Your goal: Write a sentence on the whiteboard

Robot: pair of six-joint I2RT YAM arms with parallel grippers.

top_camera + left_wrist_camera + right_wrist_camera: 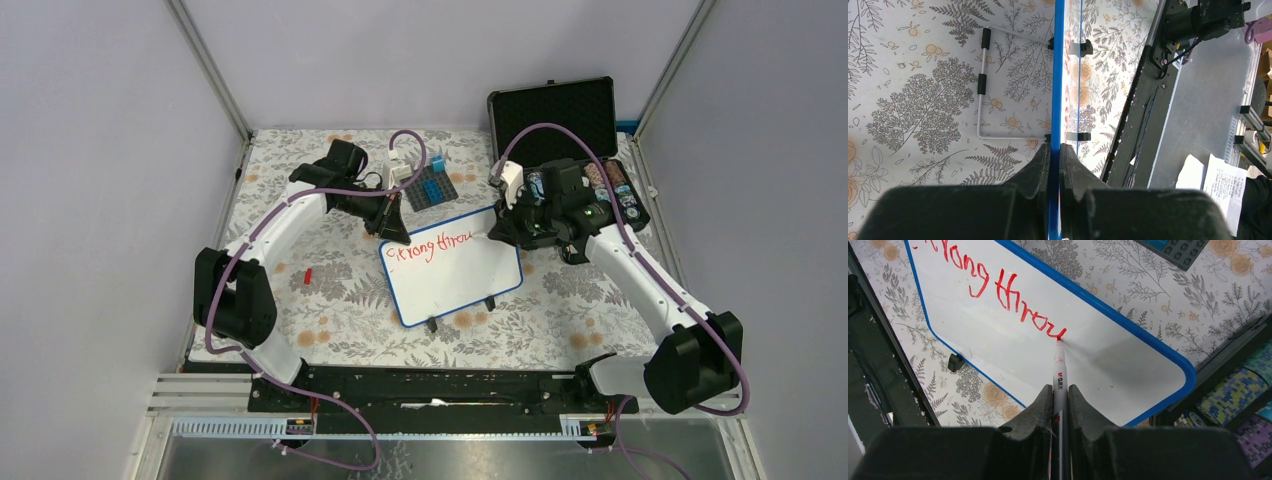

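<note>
The whiteboard (455, 275) with a blue rim stands tilted on the flowered table, red writing along its top. My left gripper (388, 232) is shut on the board's top left edge; in the left wrist view the blue rim (1057, 75) runs edge-on between the shut fingers (1040, 162). My right gripper (500, 232) is shut on a red marker (1059, 382), whose tip touches the board (1013, 355) at the end of the red letters (1030, 315).
A black foam-lined case (555, 115) stands open at the back right, with stacks of coloured poker chips in it. A grey plate with blue bricks (430, 187) lies behind the board. A small red piece (309, 276) lies on the left. The board's wire stand (981, 82) shows behind it.
</note>
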